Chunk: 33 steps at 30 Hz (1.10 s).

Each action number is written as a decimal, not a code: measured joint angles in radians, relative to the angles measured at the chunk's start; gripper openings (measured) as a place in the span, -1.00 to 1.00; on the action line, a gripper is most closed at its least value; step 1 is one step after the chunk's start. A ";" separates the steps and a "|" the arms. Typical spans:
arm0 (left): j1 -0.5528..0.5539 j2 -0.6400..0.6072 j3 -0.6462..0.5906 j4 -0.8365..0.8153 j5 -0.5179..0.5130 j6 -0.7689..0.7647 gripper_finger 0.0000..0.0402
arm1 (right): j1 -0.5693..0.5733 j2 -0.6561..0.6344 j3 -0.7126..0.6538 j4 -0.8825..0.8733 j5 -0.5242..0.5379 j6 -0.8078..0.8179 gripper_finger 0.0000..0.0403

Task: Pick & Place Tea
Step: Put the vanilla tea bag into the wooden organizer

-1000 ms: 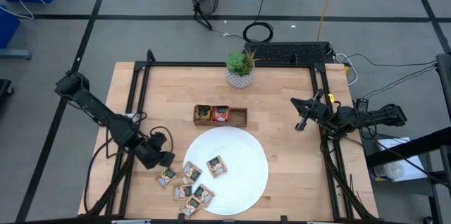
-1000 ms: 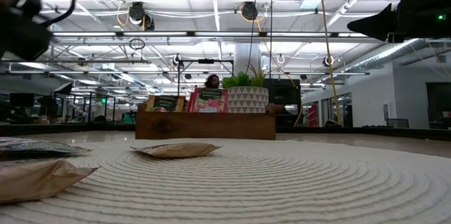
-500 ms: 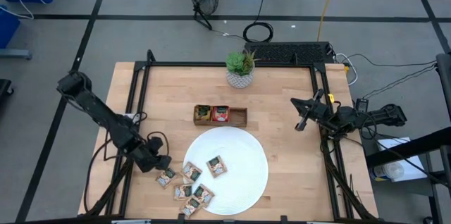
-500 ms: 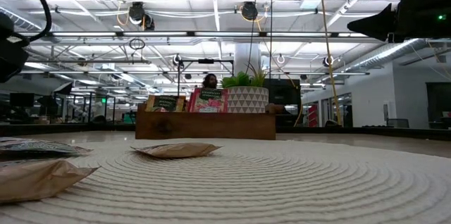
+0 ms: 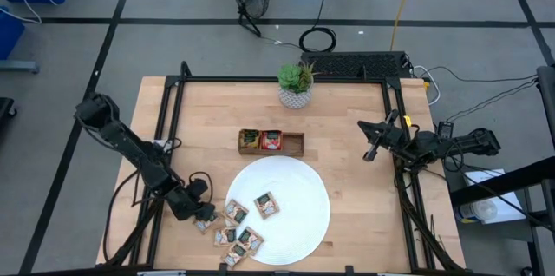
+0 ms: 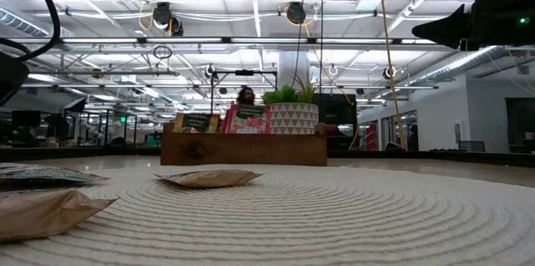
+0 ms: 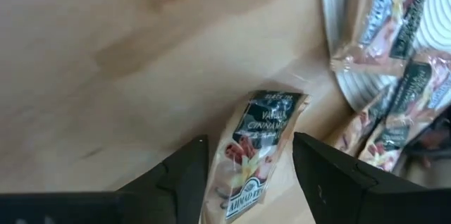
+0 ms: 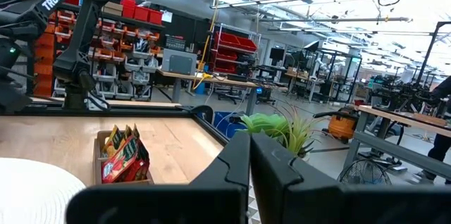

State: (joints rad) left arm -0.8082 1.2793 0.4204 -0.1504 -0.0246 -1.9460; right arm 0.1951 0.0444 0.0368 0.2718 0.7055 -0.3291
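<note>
My left gripper hangs low over the near-left part of the table, open. In the left wrist view its two fingers stand on either side of a tan sachet with dark green print, which lies flat on the wood; I see no touch. That sachet is the leftmost of several tan ones. One lies on the white plate, two on the plate's rim, and others on the table. My right gripper waits shut above the table's right side.
The wooden tray beyond the plate holds upright tan and red sachets in its left and middle compartments. A potted plant stands near the far edge. Bare wood lies to the right of the plate and left of the tray.
My left gripper has moved toward the near edge and slightly right, coming down over the leftmost tan sachet beside the plate. The sachets, the plate and the right arm have stayed where they were.
</note>
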 joint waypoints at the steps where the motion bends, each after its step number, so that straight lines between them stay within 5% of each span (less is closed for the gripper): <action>1: -0.004 0.008 0.000 0.009 -0.001 0.001 0.04 | 0.000 0.000 0.000 0.000 0.000 0.000 -0.98; 9: -0.031 0.025 0.002 0.005 -0.003 0.014 -0.08 | 0.000 0.000 0.000 0.000 0.000 0.000 -0.98; 17: -0.045 0.043 0.001 -0.039 0.033 0.012 -0.93 | 0.000 0.000 0.000 0.000 0.000 0.000 -0.99; 25: -0.012 0.020 0.050 -0.116 0.018 0.086 -0.98 | 0.000 0.000 0.000 0.000 0.000 0.000 -0.98; 33: 0.090 -0.005 0.294 -0.383 -0.140 0.388 -0.99 | 0.000 0.000 0.000 0.000 0.000 0.000 -0.98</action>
State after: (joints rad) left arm -0.7184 1.2747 0.7143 -0.5329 -0.1648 -1.5580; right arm 0.1952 0.0444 0.0364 0.2718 0.7052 -0.3294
